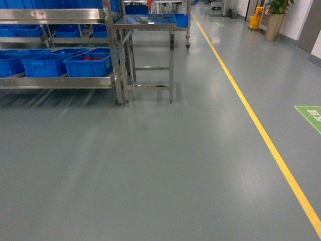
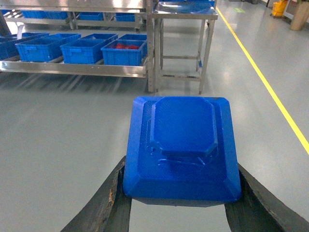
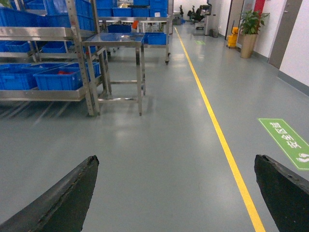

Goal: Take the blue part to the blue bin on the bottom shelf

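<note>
Already grasped: blue part (image 2: 182, 147) clamped in left pincer (image 2: 181, 193), carried above floor (image 1: 165, 165). Right pincer (image 3: 176, 193) spread wide, empty. Still ahead, by judgement: closing on blue bins (image 1: 89, 64) of bottom shelf (image 1: 55, 82) at ten o'clock, then dropping in.

Blue part (image 2: 181, 147): solid saturated blue, glossy, no markings. Left gripper (image 2: 178, 203) fingers (image 2: 108, 205): black, worn lighter at the edges. Right gripper (image 3: 176, 193) fingers (image 3: 63, 198): same black. Bins (image 1: 88, 64) on the bottom shelf (image 1: 57, 82): blue; one bin (image 2: 124, 52) has red contents. Rack and table (image 1: 148, 55): bare silver metal. Floor (image 1: 165, 165): grey-green. Floor line (image 1: 256, 125): yellow. Floor sign (image 3: 286, 141): green, white characters. Planter (image 1: 274, 26): tan, green plant.
</note>
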Tool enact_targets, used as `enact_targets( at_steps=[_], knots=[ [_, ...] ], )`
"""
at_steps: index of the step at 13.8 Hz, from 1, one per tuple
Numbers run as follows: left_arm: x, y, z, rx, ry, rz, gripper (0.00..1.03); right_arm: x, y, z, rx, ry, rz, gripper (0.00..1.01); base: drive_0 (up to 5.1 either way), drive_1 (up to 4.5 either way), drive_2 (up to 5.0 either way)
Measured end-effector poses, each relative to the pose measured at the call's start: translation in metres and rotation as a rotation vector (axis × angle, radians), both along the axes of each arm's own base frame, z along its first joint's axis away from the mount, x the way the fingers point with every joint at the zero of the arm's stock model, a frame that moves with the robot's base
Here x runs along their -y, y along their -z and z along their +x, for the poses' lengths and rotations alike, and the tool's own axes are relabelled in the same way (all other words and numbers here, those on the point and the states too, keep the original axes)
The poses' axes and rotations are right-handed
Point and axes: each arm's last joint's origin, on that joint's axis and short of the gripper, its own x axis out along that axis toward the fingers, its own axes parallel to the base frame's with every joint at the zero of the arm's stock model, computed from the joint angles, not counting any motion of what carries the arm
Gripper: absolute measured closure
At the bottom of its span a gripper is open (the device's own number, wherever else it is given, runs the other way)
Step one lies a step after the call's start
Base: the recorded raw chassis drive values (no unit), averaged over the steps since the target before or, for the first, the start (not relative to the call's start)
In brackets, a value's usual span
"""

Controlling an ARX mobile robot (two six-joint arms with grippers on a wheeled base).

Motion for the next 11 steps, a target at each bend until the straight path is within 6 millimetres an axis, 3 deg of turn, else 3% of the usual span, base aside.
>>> enact_targets(
  at_steps=[11],
  knots=[
    [-0.0003, 0.0001, 0.0, -0.001, -0.002, 0.0, 0.59, 0.0, -0.0005, 0.0, 0.005, 0.0, 0.0, 0.03, -0.1, 3.94, -4.1]
  ],
)
